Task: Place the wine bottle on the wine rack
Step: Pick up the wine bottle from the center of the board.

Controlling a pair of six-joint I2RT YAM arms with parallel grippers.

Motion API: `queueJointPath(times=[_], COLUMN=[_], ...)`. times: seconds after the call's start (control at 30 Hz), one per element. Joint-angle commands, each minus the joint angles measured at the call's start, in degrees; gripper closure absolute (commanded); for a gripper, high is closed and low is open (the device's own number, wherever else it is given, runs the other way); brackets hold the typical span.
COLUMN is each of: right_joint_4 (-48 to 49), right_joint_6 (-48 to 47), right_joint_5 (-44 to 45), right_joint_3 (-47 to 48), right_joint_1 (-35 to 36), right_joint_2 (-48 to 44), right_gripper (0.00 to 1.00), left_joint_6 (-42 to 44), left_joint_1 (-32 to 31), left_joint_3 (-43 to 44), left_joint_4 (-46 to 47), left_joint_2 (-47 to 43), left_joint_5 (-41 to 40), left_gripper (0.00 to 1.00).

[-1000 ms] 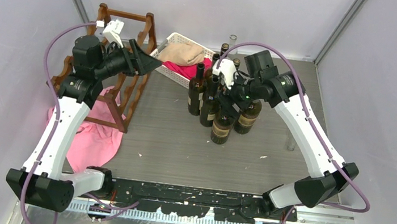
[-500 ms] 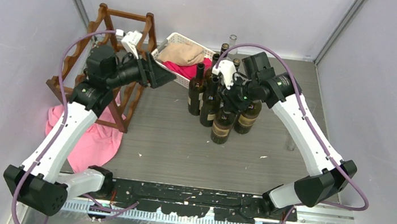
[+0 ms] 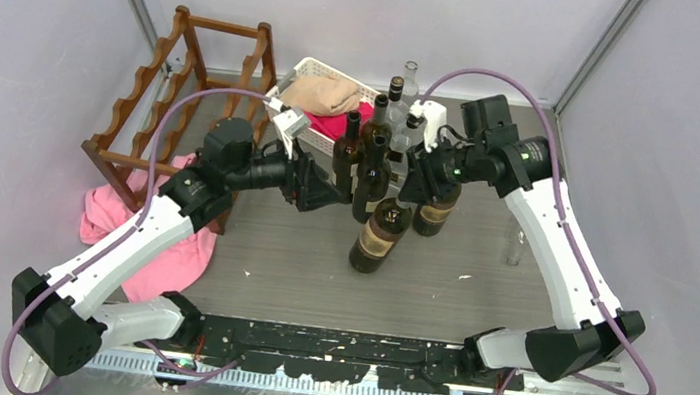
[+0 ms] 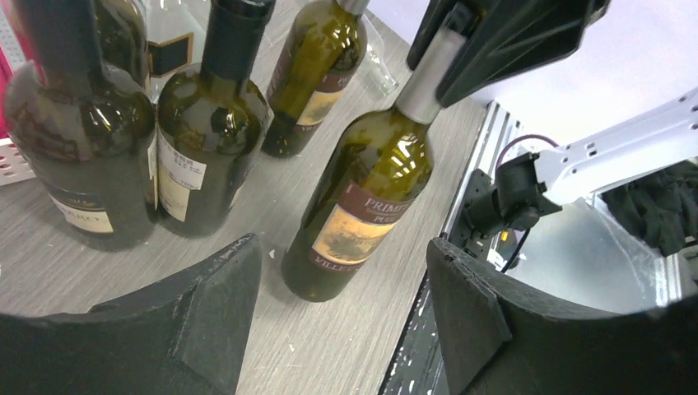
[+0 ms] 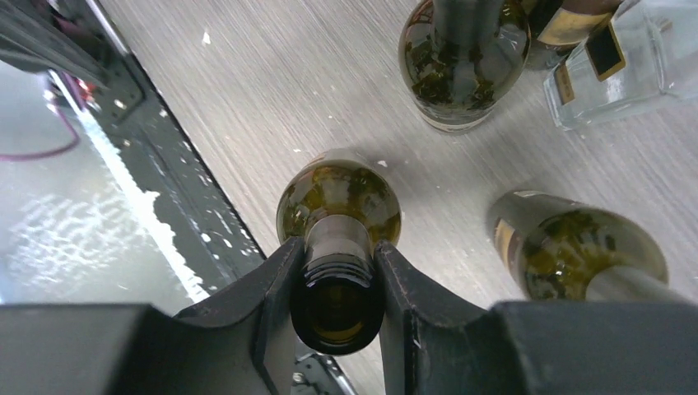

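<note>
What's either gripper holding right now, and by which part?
Right gripper clamps the tilted wine bottle by its neck, near the mouth; left gripper holds nothing.

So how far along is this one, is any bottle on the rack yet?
Nothing looks done: the wine rack holds no bottle. In hand: the right gripper is shut on the neck of a tilted wine bottle among the standing ones, and the left gripper is open, facing its body. Left: carry the bottle across to the rack and lay it in.
</note>
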Motion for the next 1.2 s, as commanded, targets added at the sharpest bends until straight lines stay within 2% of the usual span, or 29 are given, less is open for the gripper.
queueJointPath(times=[0.0,0.13,0.3,0.37,0.4,0.67,0.87,1.0,1.17], right_joint_4=[5.7,9.2,10.7,11.5,11.8,16.7,21.2,23.1,25.2], right_joint_6=[9.5,14.8,16.5,17.9,18.4,24.3,29.3,31.4,33.3], right_joint_5=[-10.6,-14.2,-17.8,-19.5,-20.0,-23.2,-24.9,-25.3,-26.4], right_joint_3=[-0.4,-2.7,-4.9,-5.8,-6.4,-11.4,-14.5,-16.0,-17.6], right_joint_1=[-2.8,-5.7,-7.9,-8.6,-8.8,-11.9,-14.0,-14.7,-15.5], right_joint_2=[-4.9,-6.1,-7.2,-7.6,-7.8,-9.6,-10.9,-11.5,-12.1], right_gripper=[0.99,0.99,0.99,0.99,0.99,0.99,0.99,0.99,0.99], left_joint_6=[3.1,3.1,2.0,0.7,0.1,-2.3,-4.4,-5.3,-3.5], left_joint_1=[-1.8,-3.2,-4.8,-5.0,-5.0,-5.1,-5.1,-5.1,-5.1], left_joint_3=[-1.0,-2.0,-3.4,-3.4,-3.3,-4.5,-7.9,-9.8,-10.0], left_joint_4=[4.5,4.3,4.2,3.7,3.2,3.8,5.8,9.2,8.8], left_joint_2=[-2.1,-3.1,-3.6,-3.2,-2.9,-3.1,-5.7,-7.4,-8.1], left_joint_5=[-3.3,-5.7,-7.9,-8.3,-8.7,-9.4,-14.4,-13.3,-9.8], left_gripper=[0.27,0.23,0.20,0.05,0.04,0.01,0.00,0.00,0.00])
